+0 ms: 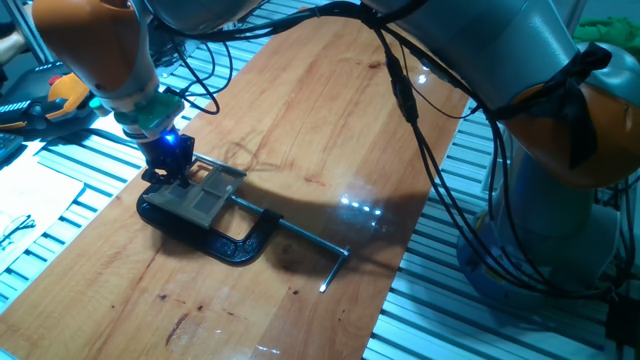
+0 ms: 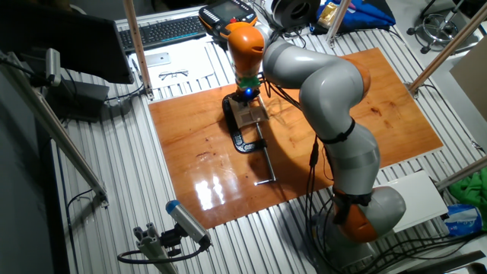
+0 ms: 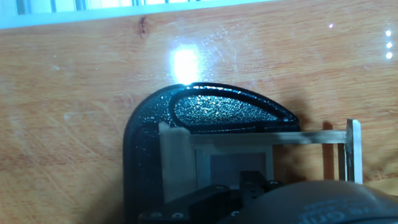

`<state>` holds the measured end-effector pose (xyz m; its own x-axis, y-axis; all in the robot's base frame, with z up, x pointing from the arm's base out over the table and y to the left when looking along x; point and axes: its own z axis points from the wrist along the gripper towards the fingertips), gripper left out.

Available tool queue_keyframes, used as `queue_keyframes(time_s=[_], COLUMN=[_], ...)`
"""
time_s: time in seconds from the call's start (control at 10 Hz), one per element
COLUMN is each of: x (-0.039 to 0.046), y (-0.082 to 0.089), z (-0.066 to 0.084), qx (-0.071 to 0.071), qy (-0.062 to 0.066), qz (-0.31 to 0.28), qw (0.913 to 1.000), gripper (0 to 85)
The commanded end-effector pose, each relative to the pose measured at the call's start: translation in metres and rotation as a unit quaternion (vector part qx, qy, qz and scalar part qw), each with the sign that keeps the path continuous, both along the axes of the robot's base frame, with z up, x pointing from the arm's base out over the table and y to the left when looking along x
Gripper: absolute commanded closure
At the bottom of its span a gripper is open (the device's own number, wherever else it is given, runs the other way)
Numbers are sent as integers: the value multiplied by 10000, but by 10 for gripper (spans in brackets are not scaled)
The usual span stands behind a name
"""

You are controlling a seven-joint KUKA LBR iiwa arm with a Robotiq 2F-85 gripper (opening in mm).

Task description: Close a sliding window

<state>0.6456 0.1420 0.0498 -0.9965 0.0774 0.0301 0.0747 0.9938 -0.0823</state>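
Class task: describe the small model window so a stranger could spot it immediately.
Start at the reddish-brown wooden board and find the black metal C-clamp. Held in it, beneath the end effector, sits the pale wooden sliding window, the only light, paned frame.
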Motion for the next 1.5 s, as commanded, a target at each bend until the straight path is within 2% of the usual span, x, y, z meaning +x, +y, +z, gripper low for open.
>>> queue_keyframes(time_s=[0.0, 1.4], x=[0, -1], y=[-8, -38], z=[-4, -34], qx=[0, -16], qy=[0, -9], qz=[0, -14], qw=[10000, 10000], gripper=[850, 850])
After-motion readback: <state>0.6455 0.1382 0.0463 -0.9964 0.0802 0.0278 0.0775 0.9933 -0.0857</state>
